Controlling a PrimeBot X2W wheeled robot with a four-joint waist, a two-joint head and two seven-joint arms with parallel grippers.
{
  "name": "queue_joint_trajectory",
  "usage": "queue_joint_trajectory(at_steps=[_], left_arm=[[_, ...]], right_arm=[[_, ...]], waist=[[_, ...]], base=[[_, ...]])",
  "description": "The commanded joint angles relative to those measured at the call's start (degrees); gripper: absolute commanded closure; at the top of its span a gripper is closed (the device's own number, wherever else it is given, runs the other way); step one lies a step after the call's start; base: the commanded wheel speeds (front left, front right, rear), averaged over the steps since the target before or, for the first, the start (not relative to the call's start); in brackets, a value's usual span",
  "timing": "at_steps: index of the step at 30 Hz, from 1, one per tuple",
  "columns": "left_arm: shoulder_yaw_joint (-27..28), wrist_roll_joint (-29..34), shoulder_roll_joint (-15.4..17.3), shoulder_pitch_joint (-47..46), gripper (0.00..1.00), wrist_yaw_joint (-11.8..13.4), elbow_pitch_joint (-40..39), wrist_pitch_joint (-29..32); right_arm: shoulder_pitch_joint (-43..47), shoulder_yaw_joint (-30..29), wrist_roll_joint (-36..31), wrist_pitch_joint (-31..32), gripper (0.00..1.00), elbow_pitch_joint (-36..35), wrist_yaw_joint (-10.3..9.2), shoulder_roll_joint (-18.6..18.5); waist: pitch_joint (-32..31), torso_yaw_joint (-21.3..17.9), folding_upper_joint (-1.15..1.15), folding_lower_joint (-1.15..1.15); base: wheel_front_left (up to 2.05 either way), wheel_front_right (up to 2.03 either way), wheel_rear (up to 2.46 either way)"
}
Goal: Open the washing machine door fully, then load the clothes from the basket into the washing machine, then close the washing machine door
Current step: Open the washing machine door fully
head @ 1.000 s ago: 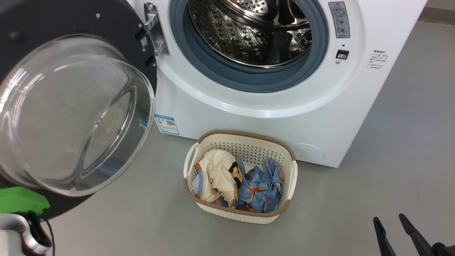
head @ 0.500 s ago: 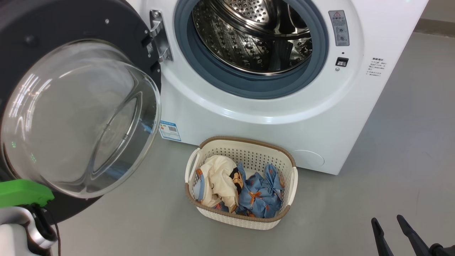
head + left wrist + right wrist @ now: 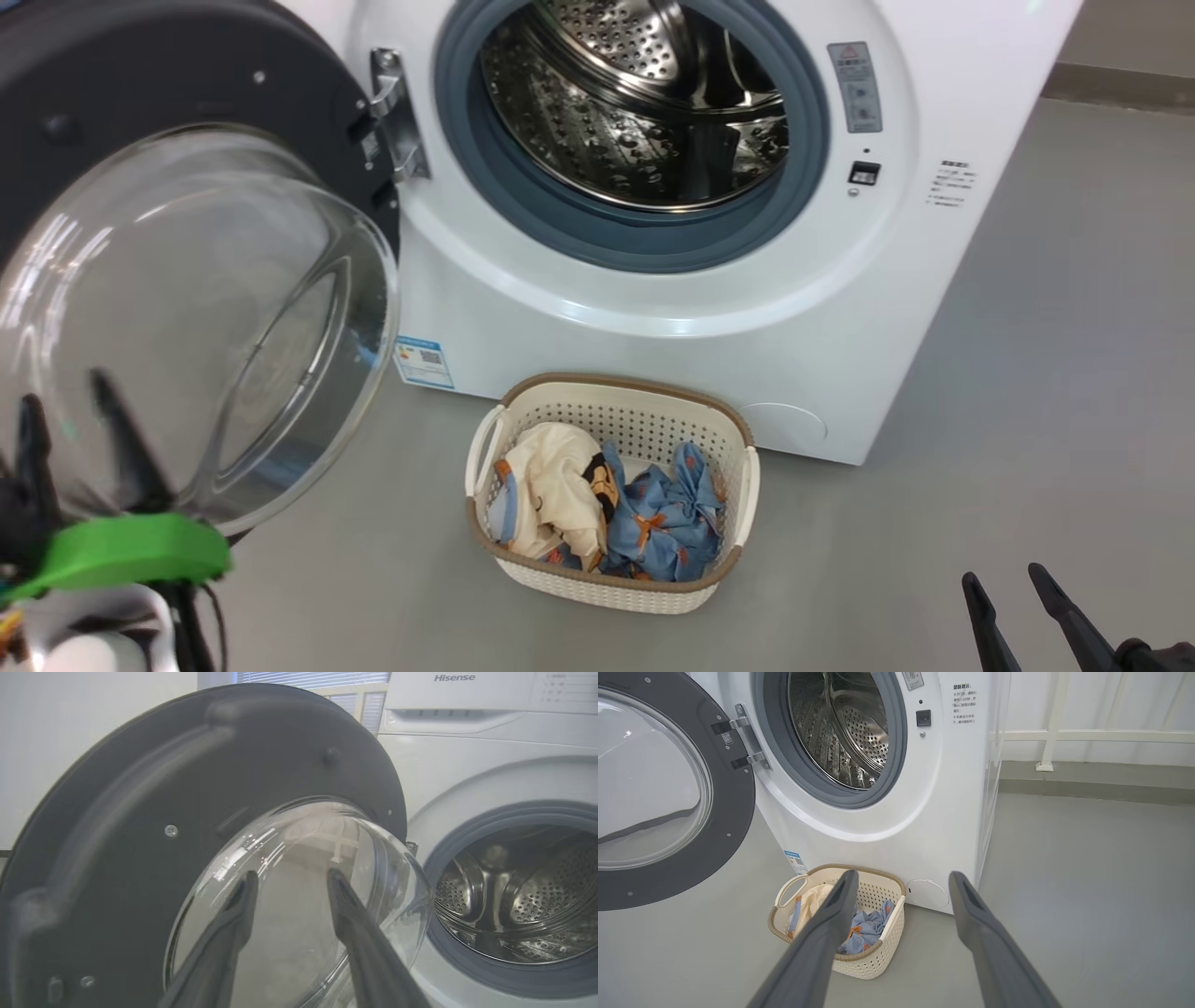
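In the head view, the washing machine door (image 3: 187, 75) is being shown swung open to the left of the washing machine (image 3: 653, 355), its glass bowl (image 3: 187, 308) bulging toward the camera. The basket (image 3: 607, 590) is being seen standing on the floor (image 3: 1027, 373) just before the machine, with the clothes (image 3: 597, 504) lying inside it. The left claw (image 3: 63, 397) is being held at the lower left before the glass, its fingers apart and empty. The right claw (image 3: 1004, 576) is being held at the lower right, spread wide over bare floor, well apart from the basket.

In the left wrist view, something more is being offered: the machine's top panel (image 3: 467, 690) with its lettering, and a slatted window (image 3: 327, 679) behind the door. Whether the fingers are touching the glass cannot be told.

In the right wrist view, the machine's side wall and a white rail (image 3: 1101, 736) along the room's wall are being added.

Against a second ago, the left claw's fingers are being brought up into the head view, where a green piece (image 3: 121, 551) on that arm was then being seen; the camera itself is also being shifted slightly.
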Motion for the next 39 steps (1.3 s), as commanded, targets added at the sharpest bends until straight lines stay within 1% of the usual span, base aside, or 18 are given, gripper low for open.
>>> queue_joint_trajectory(at_steps=[1, 5, 8, 14, 17, 18, 22, 24, 29, 35, 39], left_arm=[[0.7, 0.7, 1.4, -0.2, 0.00, -0.7, -2.5, 0.5], [-2.6, 1.7, 1.4, 2.2, 0.00, -2.6, -4.3, 2.0], [-4.3, 2.5, 1.8, 3.0, 0.00, -3.6, -5.2, 1.8], [-6.1, 3.3, 2.8, 5.2, 0.00, -5.6, -5.8, -0.3], [-7.0, 3.0, 3.0, 6.8, 0.00, -7.1, -5.5, -1.4], [-7.1, 3.1, 3.2, 8.2, 0.00, -7.6, -5.1, -2.2], [-8.1, 4.0, 3.3, 11.4, 0.00, -8.8, -4.6, -3.5], [-8.6, 4.0, 2.8, 13.1, 0.00, -9.5, -4.6, -3.9], [-8.9, 5.0, 1.6, 16.0, 0.00, -10.5, -4.5, -4.1], [-8.1, 5.7, 0.5, 17.8, 0.00, -12.7, -5.3, -4.1], [-6.7, 6.8, -0.4, 19.3, 0.00, -13.4, -5.5, -4.1]], right_arm=[[-1.6, 1.3, 0.3, -0.7, 0.00, -1.6, 0.09, -1.5], [-1.9, 1.5, 0.3, -0.7, 0.00, -1.9, 0.09, -1.6], [-2.1, 1.8, 0.2, -0.7, 0.00, -1.9, 0.09, -1.5], [-2.5, 2.1, 0.1, -0.7, 0.00, -2.2, 0.09, -1.6], [-2.7, 2.0, 0.0, -0.7, 0.00, -2.4, 0.09, -1.6], [-2.8, 1.9, -0.1, -0.7, 0.00, -2.5, 0.09, -1.6], [-2.7, 1.6, -0.1, -0.7, 0.00, -2.5, 0.09, -1.3], [-2.4, 1.4, 0.0, -0.7, 0.00, -2.5, 0.09, -1.1], [-1.9, 1.2, 0.1, -0.7, 0.00, -2.5, 0.09, -0.8], [-1.8, 1.3, 0.1, -0.7, 0.00, -2.3, 0.09, -0.6], [-1.8, 1.4, 0.2, -0.7, 0.00, -2.2, 0.09, -0.6]], waist=[[0.0, -1.4, 0.00, 0.00], [-0.2, -3.8, 0.00, 0.00], [-0.2, -5.8, 0.00, 0.00], [0.0, -10.6, 0.00, 0.00], [0.3, -12.9, 0.00, 0.00], [0.4, -14.3, 0.00, 0.00], [0.3, -16.7, 0.00, 0.00], [0.2, -17.4, 0.00, 0.00], [-0.1, -18.1, 0.00, 0.00], [-0.4, -18.1, 0.00, 0.00], [-0.6, -17.8, 0.00, 0.00]], base=[[0.00, 0.00, 0.00], [0.00, 0.00, 0.00], [0.00, 0.00, 0.00], [0.00, 0.00, 0.00], [0.00, 0.00, 0.00], [0.00, 0.00, 0.00], [0.00, 0.00, 0.00], [0.00, 0.00, 0.00], [0.00, 0.00, 0.00], [0.00, 0.00, 0.00], [0.00, 0.00, 0.00]])
